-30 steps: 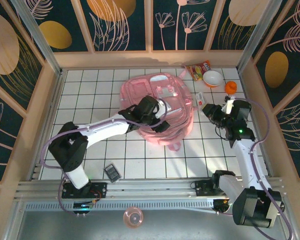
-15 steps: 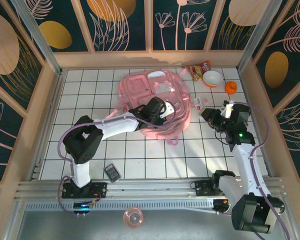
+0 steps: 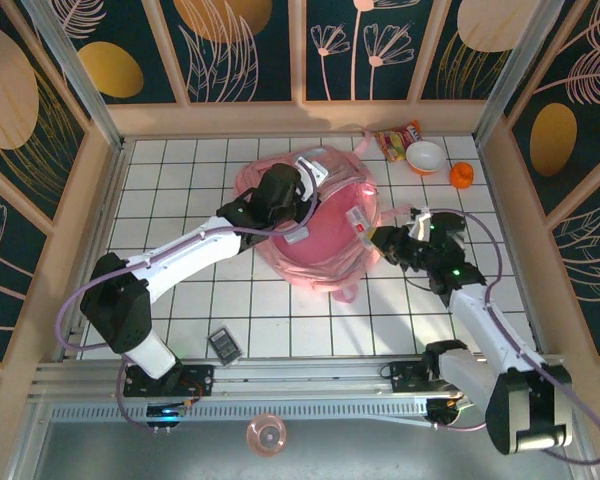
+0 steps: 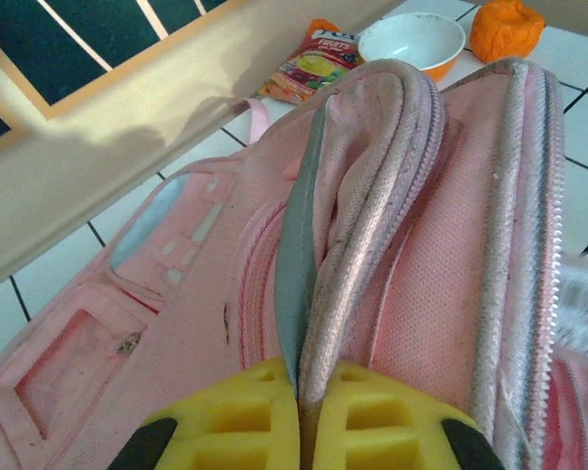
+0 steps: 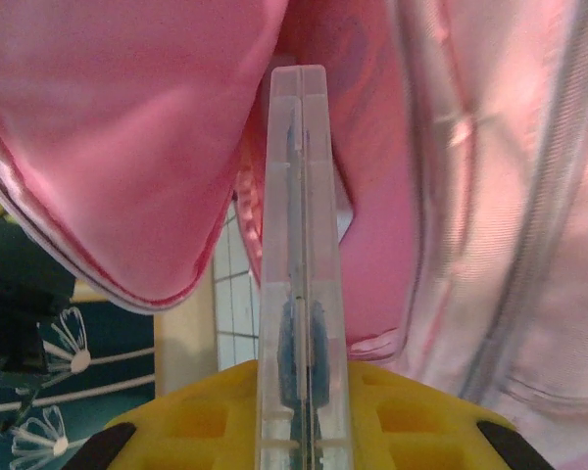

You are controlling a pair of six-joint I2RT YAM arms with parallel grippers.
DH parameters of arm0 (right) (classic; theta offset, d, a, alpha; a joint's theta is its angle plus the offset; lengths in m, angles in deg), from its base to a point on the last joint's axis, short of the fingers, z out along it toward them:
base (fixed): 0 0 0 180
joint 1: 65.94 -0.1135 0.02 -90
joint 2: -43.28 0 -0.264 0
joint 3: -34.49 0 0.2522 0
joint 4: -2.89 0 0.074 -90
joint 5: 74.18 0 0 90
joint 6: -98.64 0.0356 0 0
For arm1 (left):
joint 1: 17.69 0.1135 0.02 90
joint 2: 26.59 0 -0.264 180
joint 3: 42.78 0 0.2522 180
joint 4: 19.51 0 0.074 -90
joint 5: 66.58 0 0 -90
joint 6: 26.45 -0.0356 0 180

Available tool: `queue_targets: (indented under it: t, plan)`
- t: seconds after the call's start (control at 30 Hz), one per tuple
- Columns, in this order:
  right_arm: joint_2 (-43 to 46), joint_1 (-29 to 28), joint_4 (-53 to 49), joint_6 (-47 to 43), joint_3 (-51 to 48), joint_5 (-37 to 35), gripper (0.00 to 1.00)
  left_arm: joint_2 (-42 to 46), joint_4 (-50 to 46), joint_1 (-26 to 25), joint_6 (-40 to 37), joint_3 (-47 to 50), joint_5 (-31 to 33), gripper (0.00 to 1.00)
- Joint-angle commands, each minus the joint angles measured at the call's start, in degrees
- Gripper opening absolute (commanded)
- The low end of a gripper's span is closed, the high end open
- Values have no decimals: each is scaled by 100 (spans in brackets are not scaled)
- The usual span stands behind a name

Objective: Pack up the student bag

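- My left gripper (image 4: 301, 397) is clamped tight on a raised fold of the student bag (image 3: 325, 250). A grey-edged seam beside the zip is pinched between the yellow pads (image 4: 225, 421), and the frame's lower edge cuts off the bottom of the pads.
- The bag lies in the middle of the white tiled table (image 3: 180, 170), towards the far side. My left arm crosses over its left part and hides it from above.
- My right gripper (image 5: 302, 421) grips a clear flat case (image 5: 302, 176) edge-on, with its far end pointing at the bag's open mouth.
- Something blue sits inside the case. It is blurred, and I cannot tell what it is.
- Pink lining folds in on both sides of the case, but the inside of the bag is in view from above.
- Beyond the bag, by the far wall, lie a snack packet (image 4: 304, 69) and a white bowl (image 4: 412, 41) with an orange outside. Its print is partly covered by the bag's top.
- An orange object (image 4: 507, 29) next to the bowl is in full view, but I cannot identify it.
- A small dark flat device (image 3: 224, 345) lies near my left base, too small to name.
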Motion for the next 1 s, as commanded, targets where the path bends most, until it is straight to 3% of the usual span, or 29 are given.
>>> queue_targets:
  t: [0.0, 0.27, 0.5, 0.57, 0.63, 0.77, 0.97]
  plan:
    - [-464, -381, 1455, 742, -152, -222, 18, 349, 829, 94, 431, -296, -177, 0]
    - [-2297, -1245, 3042, 1164, 499, -653, 18, 297, 914, 116, 651, -374, -648, 0]
    - [-4057, -1351, 4364, 1640, 1271, -908, 19, 408, 990, 119, 745, -348, -829, 0]
    - [-4478, -1348, 4409, 1658, 1553, -949, 24, 441, 981, 120, 750, -314, -811, 0]
    - [-4705, -1332, 4304, 1604, 1721, -1011, 36, 470, 968, 114, 725, -278, -782, 0]
    - [-4415, -1229, 3767, 1370, 1506, -1190, 57, 490, 914, 128, 680, -194, -666, 0]
    - [-2833, -1064, 2509, 833, 545, -1394, 62, 438, 920, 123, 657, -49, -651, 0]
